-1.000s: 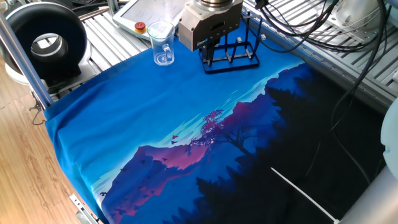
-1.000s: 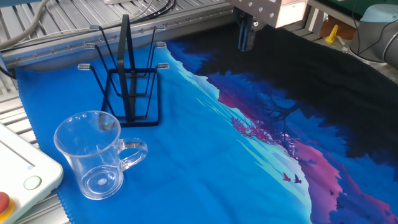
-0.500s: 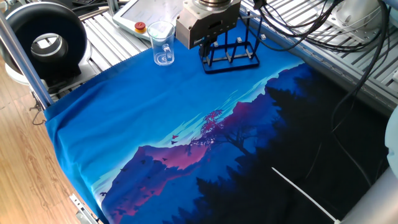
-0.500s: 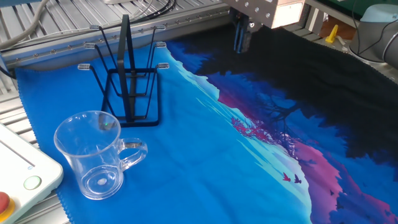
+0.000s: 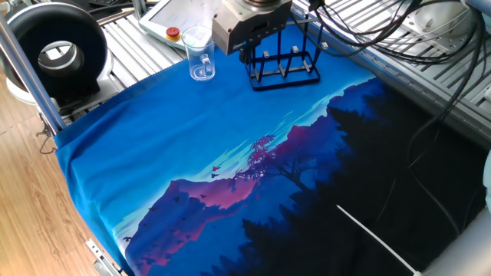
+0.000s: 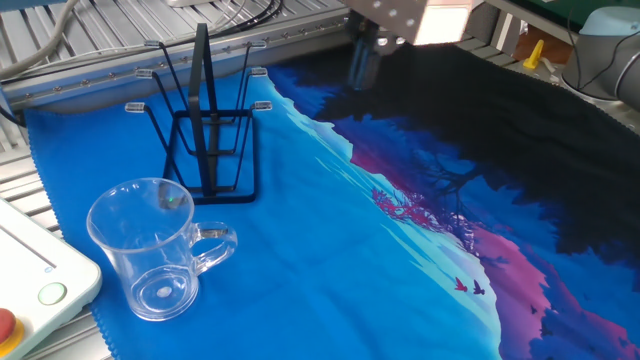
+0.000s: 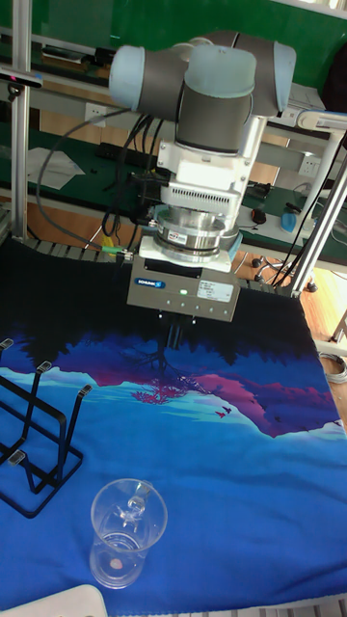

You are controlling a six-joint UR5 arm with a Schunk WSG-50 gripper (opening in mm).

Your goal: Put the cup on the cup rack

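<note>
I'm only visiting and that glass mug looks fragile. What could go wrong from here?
Three guesses. The clear glass mug stands upright on a loose blue cloth, so a sideways nudge from the gripper might tip or slide it. The black wire rack stands just beside the mug, so its thin upright pegs could catch the fingers. The white pendant with a red button lies close on the mug's other side.
</note>
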